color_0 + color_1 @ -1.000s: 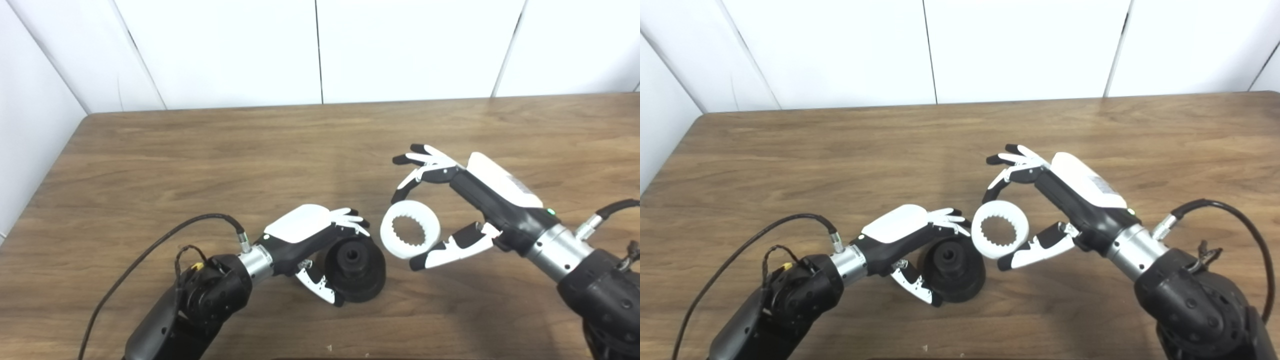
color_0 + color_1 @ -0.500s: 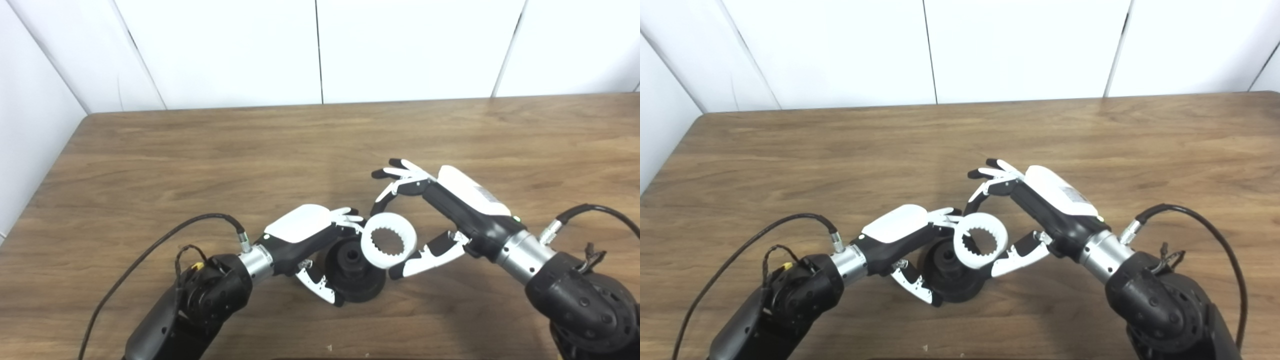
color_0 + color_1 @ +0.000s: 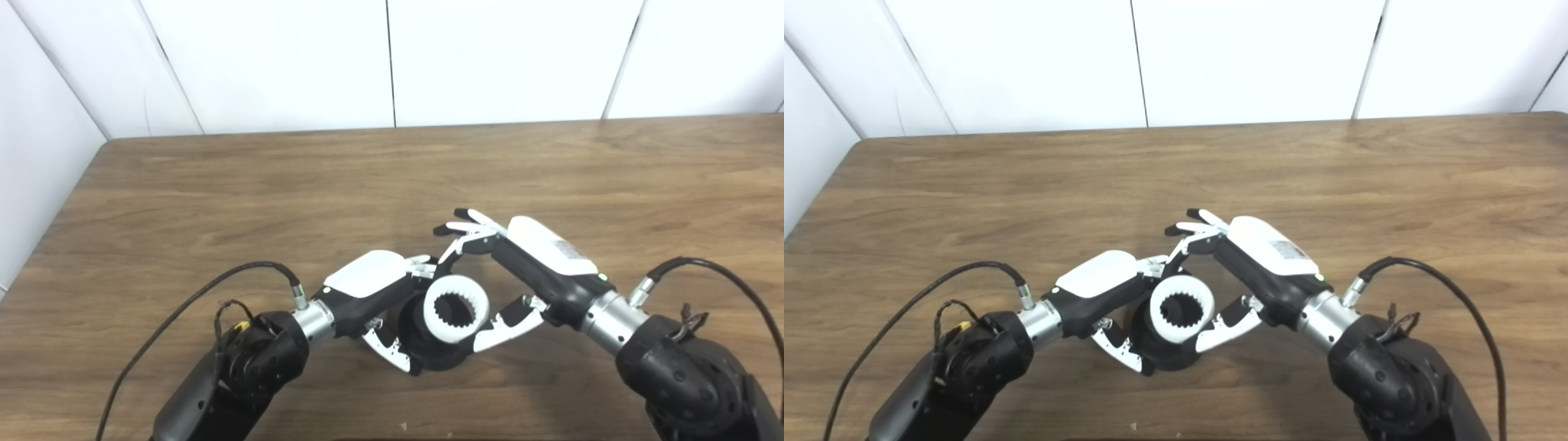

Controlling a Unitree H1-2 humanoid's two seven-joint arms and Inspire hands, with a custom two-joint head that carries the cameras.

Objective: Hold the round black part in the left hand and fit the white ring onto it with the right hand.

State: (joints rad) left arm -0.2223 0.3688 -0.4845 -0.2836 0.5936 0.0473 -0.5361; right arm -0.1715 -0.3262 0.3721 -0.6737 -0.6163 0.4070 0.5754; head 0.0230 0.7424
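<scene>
A: Status: left hand point(image 3: 383, 293) is curled round the black part point(image 3: 429, 349), which sits on the table point(image 3: 245, 196), fingers over the top edge, thumb under the near side. Right hand point(image 3: 502, 275) pinches the ring point(image 3: 456, 309) between thumb and a finger, other fingers fanned out.

B: Ring seated?

A: Can't tell. It sits over the part's raised centre, the toothed bore looks dark inside, but it's tilted toward the camera (may just be hovering).

B: Risks?

A: Three. One, tilt: pushed down cocked, the teeth will likely bind on the hub instead of sliding. Two, crowding: the left fingers are right beside the ring's far rim, and the right thumb is low at its near rim, so either could get trapped or block the ring's way down. Three, grip: the pinch is light, so a side load could spin or pop the ring out.

B: Part stable?

A: Looks held. If the left hand's hold is loose, a push tips it.
</scene>
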